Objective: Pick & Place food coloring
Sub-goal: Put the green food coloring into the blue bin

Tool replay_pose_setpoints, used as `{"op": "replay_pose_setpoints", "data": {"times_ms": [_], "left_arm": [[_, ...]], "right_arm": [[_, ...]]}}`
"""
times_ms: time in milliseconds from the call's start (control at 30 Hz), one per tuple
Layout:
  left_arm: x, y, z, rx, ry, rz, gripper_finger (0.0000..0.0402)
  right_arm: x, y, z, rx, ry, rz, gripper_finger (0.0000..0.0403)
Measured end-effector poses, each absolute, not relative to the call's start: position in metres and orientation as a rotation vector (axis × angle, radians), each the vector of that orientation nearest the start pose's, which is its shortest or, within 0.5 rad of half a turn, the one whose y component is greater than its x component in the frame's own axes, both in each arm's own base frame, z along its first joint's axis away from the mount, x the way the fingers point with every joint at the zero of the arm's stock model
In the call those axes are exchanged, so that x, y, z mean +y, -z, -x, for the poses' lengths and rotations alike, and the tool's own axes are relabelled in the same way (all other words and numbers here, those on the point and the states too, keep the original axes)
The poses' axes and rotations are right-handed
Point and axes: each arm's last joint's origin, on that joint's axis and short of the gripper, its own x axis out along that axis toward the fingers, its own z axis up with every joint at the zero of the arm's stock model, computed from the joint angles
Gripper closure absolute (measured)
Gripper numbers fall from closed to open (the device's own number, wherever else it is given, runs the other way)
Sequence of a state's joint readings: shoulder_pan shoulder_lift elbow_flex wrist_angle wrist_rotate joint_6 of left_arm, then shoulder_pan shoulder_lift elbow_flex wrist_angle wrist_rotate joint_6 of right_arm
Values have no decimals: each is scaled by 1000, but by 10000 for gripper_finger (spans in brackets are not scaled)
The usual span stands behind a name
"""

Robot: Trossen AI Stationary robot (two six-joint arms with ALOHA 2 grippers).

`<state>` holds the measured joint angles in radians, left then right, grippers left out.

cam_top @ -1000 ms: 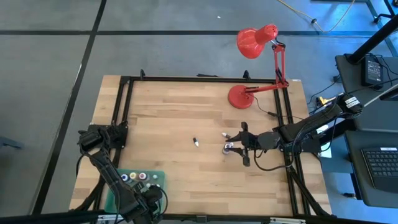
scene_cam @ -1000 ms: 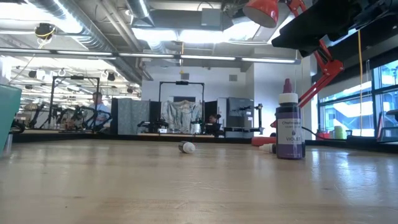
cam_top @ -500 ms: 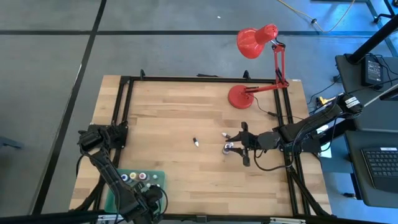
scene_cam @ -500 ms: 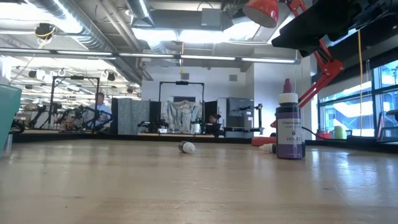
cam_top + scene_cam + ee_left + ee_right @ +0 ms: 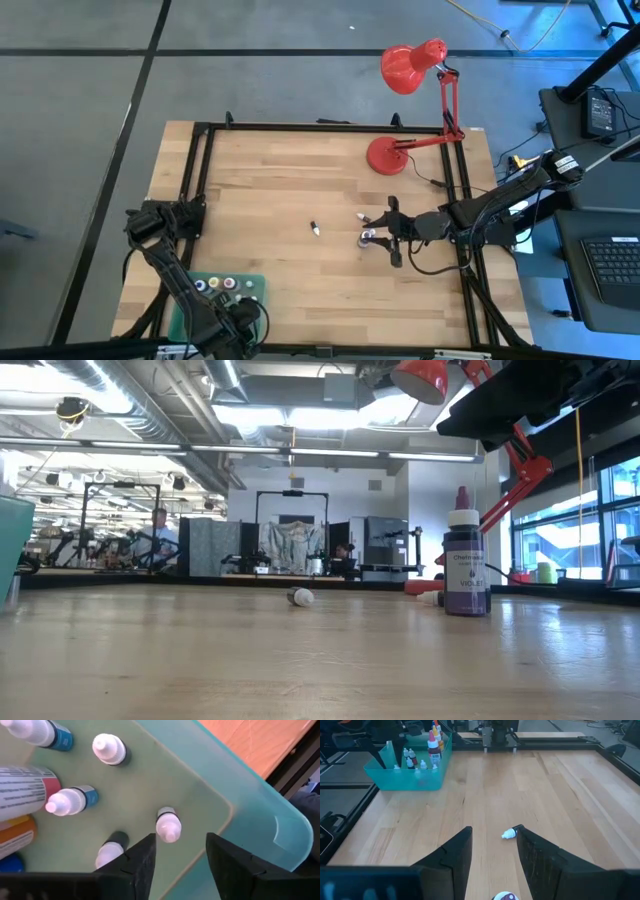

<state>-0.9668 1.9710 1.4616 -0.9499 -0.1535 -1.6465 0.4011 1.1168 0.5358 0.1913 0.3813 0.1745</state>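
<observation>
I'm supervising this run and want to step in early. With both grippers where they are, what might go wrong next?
1. The right gripper is open close over the upright violet bottle; an off-centre close may tip it.
2. The small bottle lies on its side mid-table and may roll if nudged.
3. The left gripper is open in the tray among close-standing bottles; a finger may knock one over.

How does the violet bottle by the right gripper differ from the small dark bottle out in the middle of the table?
The violet food coloring bottle with a white collar stands upright; the small dark white-tipped bottle lies on its side. The violet one sits at the right gripper; the dark one lies apart from both arms. Both rest on the wooden table, outside the green tray.
</observation>
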Motion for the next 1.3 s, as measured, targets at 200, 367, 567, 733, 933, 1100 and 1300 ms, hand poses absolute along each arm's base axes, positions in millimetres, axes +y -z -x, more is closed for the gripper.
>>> {"op": "replay_pose_setpoints", "data": {"times_ms": [200,367,567,733,933,1100,1300], "left_arm": [[-307,-186,-217,1321,-464,568,231],[-305,-188,-215,1346,-471,551,234],[-293,-208,-207,1337,-513,556,231],[-272,-235,-207,1190,-524,489,235],[-230,-259,-238,1082,-473,351,231],[-186,-262,-276,1112,-437,205,232],[-130,-258,-309,1186,-380,-80,235]], "right_arm": [[80,-220,-215,360,12,-24,246],[80,-220,-215,360,12,-24,246],[80,-220,-215,360,12,-24,246],[80,-221,-215,359,12,-24,246],[80,-224,-217,327,9,-36,246],[80,-224,-217,320,4,-16,246],[80,-224,-217,320,0,11,246]]}}
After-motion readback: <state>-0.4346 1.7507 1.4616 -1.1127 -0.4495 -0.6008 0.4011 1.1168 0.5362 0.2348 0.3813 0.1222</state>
